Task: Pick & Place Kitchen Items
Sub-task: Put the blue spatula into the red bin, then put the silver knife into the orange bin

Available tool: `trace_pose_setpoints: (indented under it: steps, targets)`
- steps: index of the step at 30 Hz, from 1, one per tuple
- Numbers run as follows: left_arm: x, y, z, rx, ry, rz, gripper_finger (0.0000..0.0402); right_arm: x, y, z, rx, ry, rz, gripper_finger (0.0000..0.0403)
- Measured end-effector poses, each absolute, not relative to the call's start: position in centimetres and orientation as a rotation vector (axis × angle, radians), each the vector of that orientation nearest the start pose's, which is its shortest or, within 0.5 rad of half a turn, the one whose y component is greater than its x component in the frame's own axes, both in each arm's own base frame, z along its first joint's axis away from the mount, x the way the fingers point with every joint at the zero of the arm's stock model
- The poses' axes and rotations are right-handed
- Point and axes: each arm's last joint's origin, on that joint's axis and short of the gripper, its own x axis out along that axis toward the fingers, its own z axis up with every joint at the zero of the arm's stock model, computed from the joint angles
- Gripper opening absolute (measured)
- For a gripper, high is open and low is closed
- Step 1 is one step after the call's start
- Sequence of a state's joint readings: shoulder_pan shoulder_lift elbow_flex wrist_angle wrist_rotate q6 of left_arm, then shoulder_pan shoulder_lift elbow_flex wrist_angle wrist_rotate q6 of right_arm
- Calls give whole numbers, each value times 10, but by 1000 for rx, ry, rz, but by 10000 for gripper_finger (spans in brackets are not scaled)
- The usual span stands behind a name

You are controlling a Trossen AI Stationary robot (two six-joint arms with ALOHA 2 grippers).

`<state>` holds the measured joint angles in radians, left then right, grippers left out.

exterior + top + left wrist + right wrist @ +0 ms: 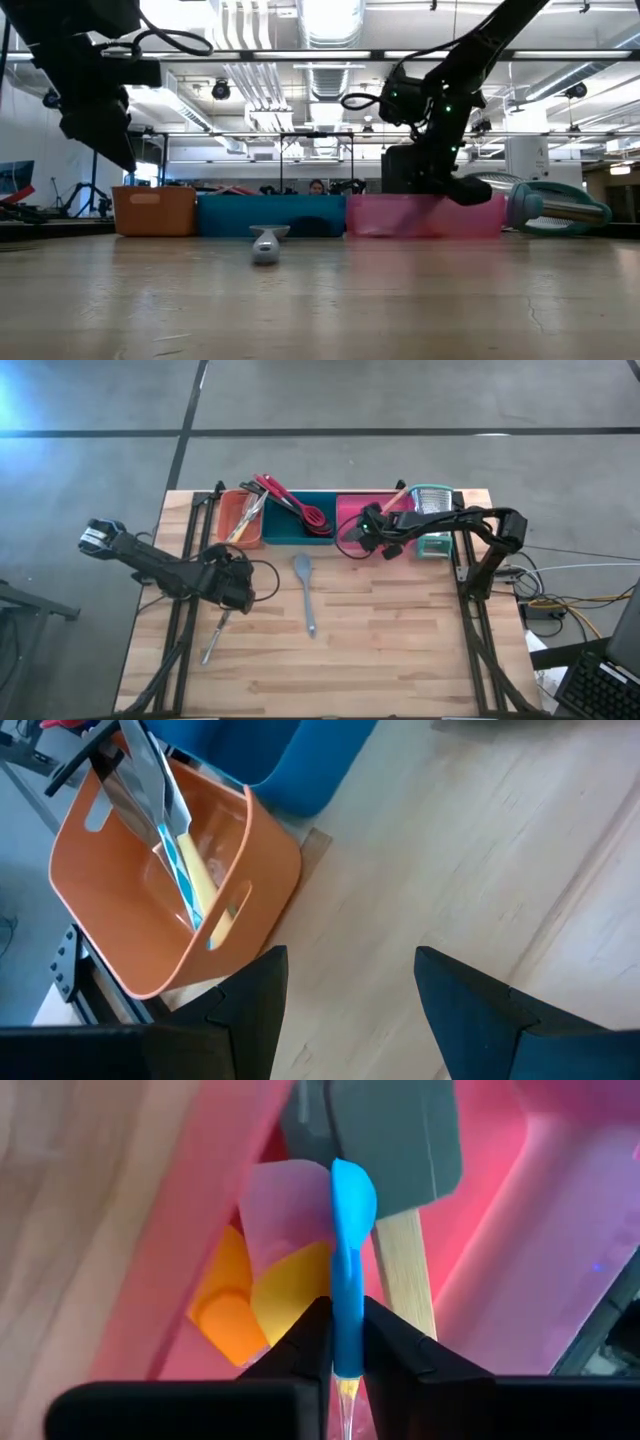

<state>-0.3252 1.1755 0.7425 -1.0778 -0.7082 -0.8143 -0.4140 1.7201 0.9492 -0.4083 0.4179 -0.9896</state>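
Right wrist view is showing the right gripper [347,1342] pinching a slim blue tool [350,1260], its long axis running straight ahead over the pink tray [520,1270], while the left gripper [345,1005], fingers apart, is waiting by the orange tray [130,920].

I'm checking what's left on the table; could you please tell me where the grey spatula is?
In the high view, the grey spatula lies on the bare table near the middle, just in front of the teal tray, between both arms.

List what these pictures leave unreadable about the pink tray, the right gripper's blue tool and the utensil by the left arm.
- Pink tray contents: low view, hidden by its wall.
- Blue tool in the right gripper: right wrist view, its lower end runs behind the fingers; type unclear.
- Metal utensil near the left gripper: high view, too small to identify.
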Motion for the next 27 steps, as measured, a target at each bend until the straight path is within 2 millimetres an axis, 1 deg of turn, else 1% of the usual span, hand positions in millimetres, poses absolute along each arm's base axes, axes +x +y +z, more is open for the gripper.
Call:
trace_pose_setpoints:
  steps: [4,8,11,14,17,20,24,27]
  targets:
    - [170,-37,209,49,1047,778,224,282,-138,152,-789,1456,-105,72]
    - [171,-38,211,52,1044,770,224,287,-141,158,-783,1436,-127,112]
    - [172,-38,212,65,1044,757,224,294,-142,166,-787,1407,-149,137]
    - [172,-38,212,83,1052,746,224,302,-141,179,-774,1373,-217,154]
    - [172,-38,212,86,1054,744,224,309,-141,195,-749,1332,-260,162]
    - [172,-38,212,97,1058,736,224,309,-140,207,-704,1378,-253,162]
    - [172,-38,212,102,1059,733,224,307,-135,225,-570,1432,-299,152]
    - [172,-38,212,107,1062,730,224,306,-126,238,-449,1460,-351,139]
